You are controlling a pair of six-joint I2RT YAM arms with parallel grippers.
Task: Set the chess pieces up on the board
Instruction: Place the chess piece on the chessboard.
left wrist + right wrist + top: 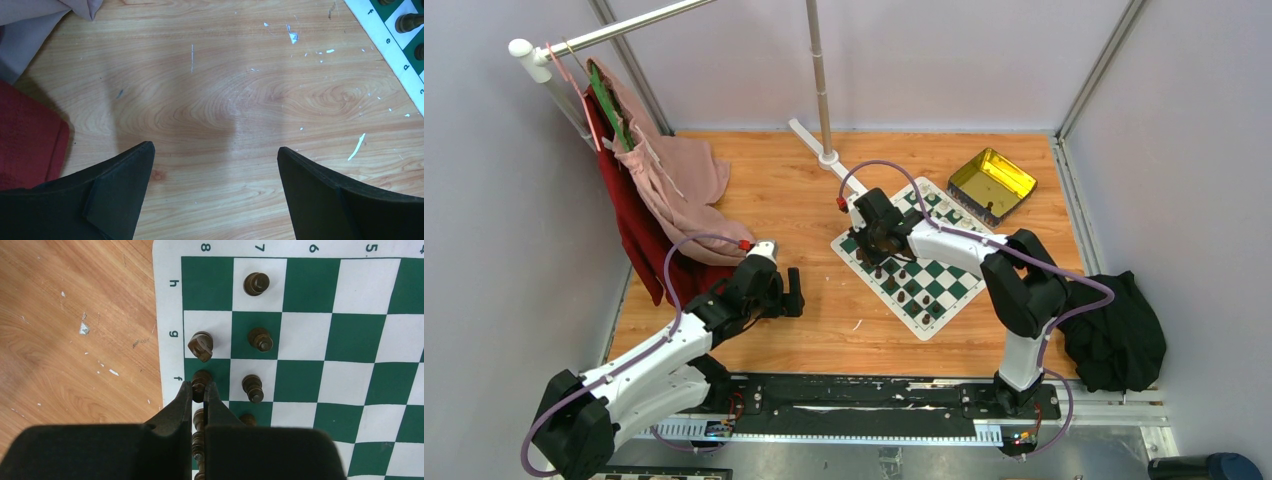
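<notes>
Right gripper (200,390): fingers pressed almost together, tips flanking a dark brown piece (200,379) on square f8 at the edge of the board (167,315). Whether it is truly gripped is unclear. Other dark pieces (256,283) stand on neighbouring squares. Left gripper (215,155) gapes wide over the wooden table (210,90), beside the board.

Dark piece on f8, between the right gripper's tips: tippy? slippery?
The f8 piece looks tall on a small base: probably tips if nudged. Its round body would likely roll once down. The right gripper pinches it with narrow tips; it may twist.
</notes>
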